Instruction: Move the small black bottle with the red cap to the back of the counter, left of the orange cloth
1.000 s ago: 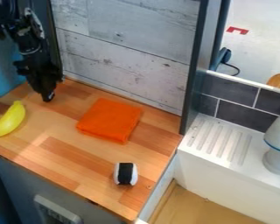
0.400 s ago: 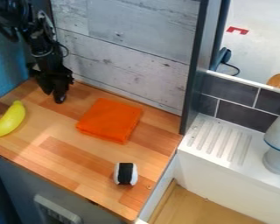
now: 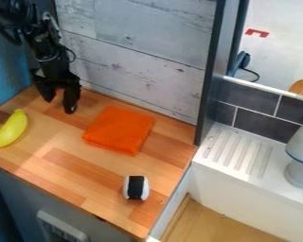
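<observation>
Camera view shows the black gripper (image 3: 59, 107) at the upper left of the frame, hanging low over the back of the wooden counter (image 3: 65, 177). Its two fingers are spread apart with nothing held between them. Near it on the right, not touching, lies an orange cloth (image 3: 119, 130), left of the frame's centre. The cloth is folded into a flat, thick square, plain and bright, with soft rounded corners and layered edges along its near side. Near the gripper on the other side, at the left edge of the frame, lies a banana (image 3: 10, 129), smooth yellow and gently curved, its narrow tip pointing up the frame. Below the middle of the frame sits a small white roll (image 3: 145, 187) with a broad black band (image 3: 136, 187) around it, well apart from the cloth.
</observation>
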Robot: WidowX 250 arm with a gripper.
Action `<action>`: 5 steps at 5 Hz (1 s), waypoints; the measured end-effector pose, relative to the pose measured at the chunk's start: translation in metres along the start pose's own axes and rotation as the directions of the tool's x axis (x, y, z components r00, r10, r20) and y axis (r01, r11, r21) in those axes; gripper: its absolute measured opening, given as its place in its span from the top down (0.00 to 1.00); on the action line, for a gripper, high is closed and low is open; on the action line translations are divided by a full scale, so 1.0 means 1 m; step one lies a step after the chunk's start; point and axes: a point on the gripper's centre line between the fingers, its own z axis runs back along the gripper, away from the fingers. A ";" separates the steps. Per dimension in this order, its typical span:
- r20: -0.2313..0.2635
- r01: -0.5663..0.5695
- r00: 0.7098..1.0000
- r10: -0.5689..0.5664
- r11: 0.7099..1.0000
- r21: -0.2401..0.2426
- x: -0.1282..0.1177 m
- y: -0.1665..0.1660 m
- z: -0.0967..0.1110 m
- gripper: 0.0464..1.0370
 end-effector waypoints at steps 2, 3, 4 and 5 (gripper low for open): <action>0.052 0.002 0.999 -0.001 1.000 -0.017 0.010 -0.013 0.019 0.04; 0.054 0.022 0.998 -0.020 0.999 -0.029 0.013 -0.024 0.022 0.04; 0.064 0.026 0.998 -0.023 0.999 -0.048 0.013 -0.035 0.033 0.04; 0.092 -0.019 0.995 0.023 0.999 -0.044 0.006 -0.040 0.075 0.04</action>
